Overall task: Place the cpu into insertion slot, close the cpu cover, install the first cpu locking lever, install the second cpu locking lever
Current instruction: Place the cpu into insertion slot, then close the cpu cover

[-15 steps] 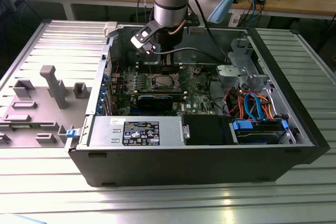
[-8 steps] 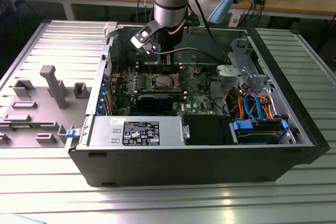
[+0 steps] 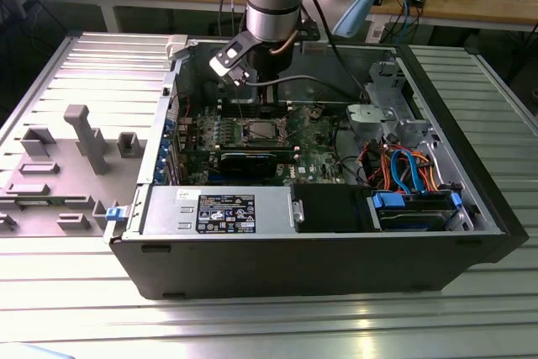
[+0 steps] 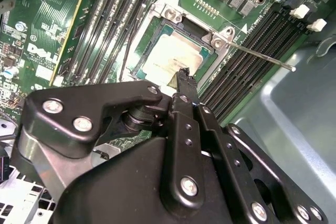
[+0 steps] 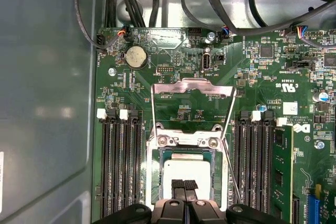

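At the exterior view's left, one grey moulded tray (image 3: 50, 182) with pegs sits on the ribbed metal table (image 3: 252, 325). Just beside it, at the centre, lies one open computer case (image 3: 319, 266), with the arm reaching down into it.

In the first wrist view the tool (image 5: 184, 186) has its fingers pressed together with nothing visibly between them. Its tips are over one edge of the single cpu (image 5: 188, 167); whether they touch it I cannot tell. The cpu lies flat in the one insertion slot (image 5: 155, 171), and the one cpu cover (image 5: 191, 84) stands open beyond it.

One thin locking lever (image 4: 260, 57) is plain in the second wrist view; I cannot make out a second.

The cpu is probably light, stiff and fragile, and best held by opposite edges.

At the exterior view's right are orange and blue cables (image 3: 403, 166).
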Controlling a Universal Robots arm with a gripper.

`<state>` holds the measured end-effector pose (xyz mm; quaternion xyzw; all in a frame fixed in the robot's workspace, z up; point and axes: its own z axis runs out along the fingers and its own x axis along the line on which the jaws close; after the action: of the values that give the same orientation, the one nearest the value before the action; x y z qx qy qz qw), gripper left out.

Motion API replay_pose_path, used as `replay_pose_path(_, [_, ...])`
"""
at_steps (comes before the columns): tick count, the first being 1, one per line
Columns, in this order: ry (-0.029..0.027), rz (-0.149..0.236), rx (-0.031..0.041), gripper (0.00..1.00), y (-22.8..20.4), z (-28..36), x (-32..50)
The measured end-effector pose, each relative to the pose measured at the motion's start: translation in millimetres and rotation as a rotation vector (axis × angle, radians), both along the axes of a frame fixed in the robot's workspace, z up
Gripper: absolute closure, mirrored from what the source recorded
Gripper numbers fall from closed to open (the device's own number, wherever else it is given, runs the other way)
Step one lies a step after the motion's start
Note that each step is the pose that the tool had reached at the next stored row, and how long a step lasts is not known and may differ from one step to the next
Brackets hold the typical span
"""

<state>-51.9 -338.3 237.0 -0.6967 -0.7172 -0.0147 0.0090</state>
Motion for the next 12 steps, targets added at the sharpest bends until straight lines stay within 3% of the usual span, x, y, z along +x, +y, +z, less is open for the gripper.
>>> replay_pose_path(12, [-0.0001, 0.0, 0.0013, 0.89, 0.0, 1.8, 0.0])
